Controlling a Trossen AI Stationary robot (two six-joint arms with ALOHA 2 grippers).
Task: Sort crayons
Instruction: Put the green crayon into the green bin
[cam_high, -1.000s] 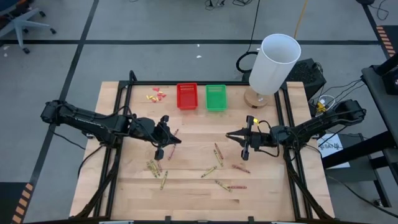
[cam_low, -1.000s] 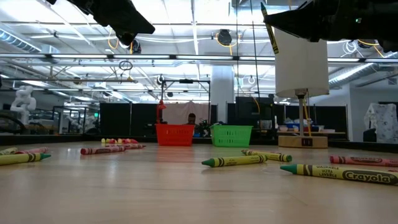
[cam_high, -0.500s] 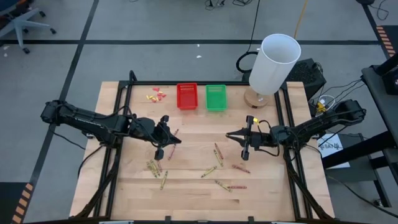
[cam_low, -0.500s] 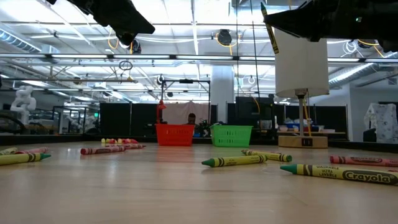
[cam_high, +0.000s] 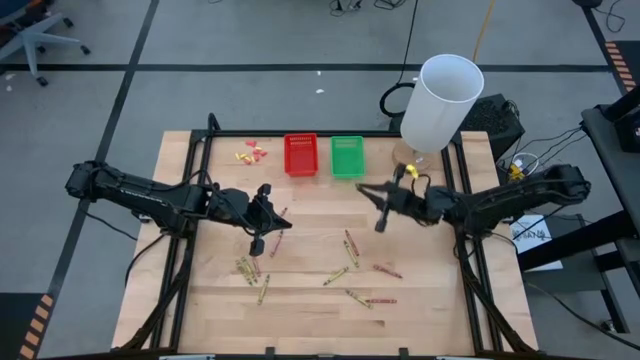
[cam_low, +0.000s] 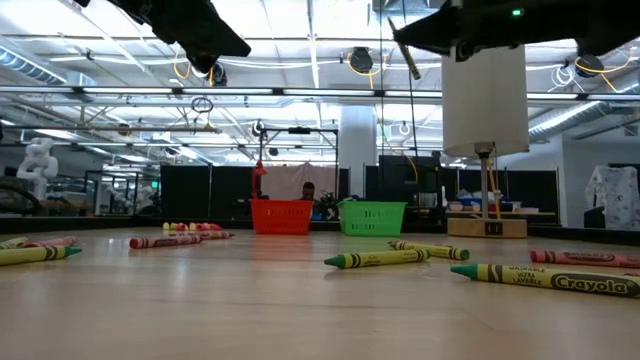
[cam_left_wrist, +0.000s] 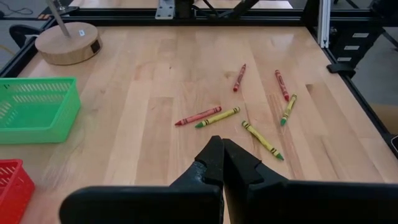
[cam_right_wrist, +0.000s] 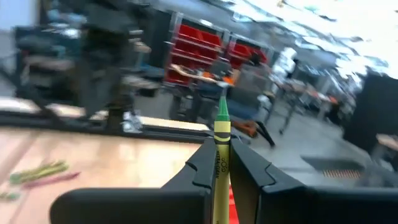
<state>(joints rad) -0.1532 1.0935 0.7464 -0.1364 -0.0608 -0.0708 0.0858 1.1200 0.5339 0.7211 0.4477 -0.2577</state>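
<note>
My right gripper (cam_high: 364, 188) hangs above the table just near of the green basket (cam_high: 347, 157), shut on a yellow-green crayon (cam_right_wrist: 221, 140). My left gripper (cam_left_wrist: 219, 144) is shut and empty, held above the table's left middle (cam_high: 284, 223). Red and yellow-green crayons lie flat on the wood: several in the middle (cam_high: 350, 243) (cam_high: 338, 275) (cam_high: 388, 270) and a cluster at the near left (cam_high: 248, 270). The red basket (cam_high: 301, 155) stands beside the green one at the far edge. My right gripper pinches the crayon's paper-wrapped shaft (cam_right_wrist: 221, 165) between its two fingers. The crayon's green pointed end (cam_right_wrist: 222, 111) sticks out past the fingertips. The crayon is lifted clear of the table.
A tall white cylinder (cam_high: 440, 100) on a round wooden base (cam_high: 410, 158) stands at the far right, close to my right arm. Small yellow and pink scraps (cam_high: 252, 153) lie left of the red basket. Black frame rails run along the table's sides.
My right gripper has gone up and toward the table's far edge and the green basket, rolling as it went, with the yellow-green crayon still between its fingers. The crayons on the table have stayed put.
</note>
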